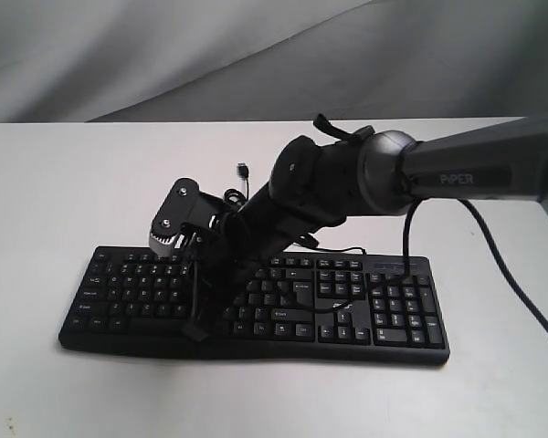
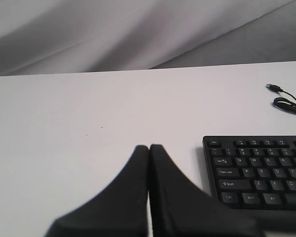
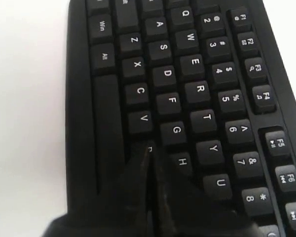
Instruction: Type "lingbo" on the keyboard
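The black keyboard (image 1: 384, 310) lies across the front of the white table. My right arm reaches over its middle, and my right gripper (image 1: 200, 330) points down onto the letter keys near the space bar. In the right wrist view the keyboard (image 3: 187, 74) fills most of the frame. There my right gripper (image 3: 149, 148) is shut and holds nothing. Its tips rest on the key just past V, beside H, so most of that key's legend is hidden. My left gripper (image 2: 149, 146) is shut and empty over bare table, left of the keyboard (image 2: 256, 173) corner with Esc and Ctrl.
The keyboard's thin black cable with its USB plug (image 1: 244, 171) lies loose on the table behind the keyboard, and the USB plug (image 2: 274, 87) also shows in the left wrist view. The white table (image 1: 55, 182) ends at a grey cloth backdrop (image 1: 119, 55).
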You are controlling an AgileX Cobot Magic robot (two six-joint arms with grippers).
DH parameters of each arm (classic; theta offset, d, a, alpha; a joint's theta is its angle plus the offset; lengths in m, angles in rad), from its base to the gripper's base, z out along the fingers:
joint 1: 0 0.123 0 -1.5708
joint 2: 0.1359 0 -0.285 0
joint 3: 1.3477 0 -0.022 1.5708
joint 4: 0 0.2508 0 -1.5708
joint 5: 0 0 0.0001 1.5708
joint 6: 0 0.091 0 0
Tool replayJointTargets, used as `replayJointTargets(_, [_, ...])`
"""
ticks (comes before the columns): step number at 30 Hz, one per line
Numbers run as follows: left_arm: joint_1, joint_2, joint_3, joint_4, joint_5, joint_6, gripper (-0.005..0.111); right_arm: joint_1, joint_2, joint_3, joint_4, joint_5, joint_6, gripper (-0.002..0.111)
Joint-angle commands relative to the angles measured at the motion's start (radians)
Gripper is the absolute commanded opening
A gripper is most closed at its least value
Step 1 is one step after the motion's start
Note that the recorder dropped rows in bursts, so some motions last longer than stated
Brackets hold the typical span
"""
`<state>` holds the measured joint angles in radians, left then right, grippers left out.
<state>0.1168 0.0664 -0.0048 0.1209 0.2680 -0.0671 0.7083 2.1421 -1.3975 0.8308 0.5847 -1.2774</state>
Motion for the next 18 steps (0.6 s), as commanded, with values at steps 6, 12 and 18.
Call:
replayJointTargets(6, [-0.001, 0.006, 0.005, -0.004, -0.006, -0.002, 0.001, 0.006, 0.014, 0.0, -0.021, 0.005, 0.021, 0.0])
replayJointTargets(12, [-0.001, 0.006, 0.005, -0.004, -0.006, -0.002, 0.001, 0.006, 0.014, 0.0, -0.021, 0.005, 0.021, 0.0])
replayJointTargets(18, [-0.001, 0.006, 0.005, -0.004, -0.006, -0.002, 0.001, 0.006, 0.014, 0.0, -0.025, 0.005, 0.021, 0.0])
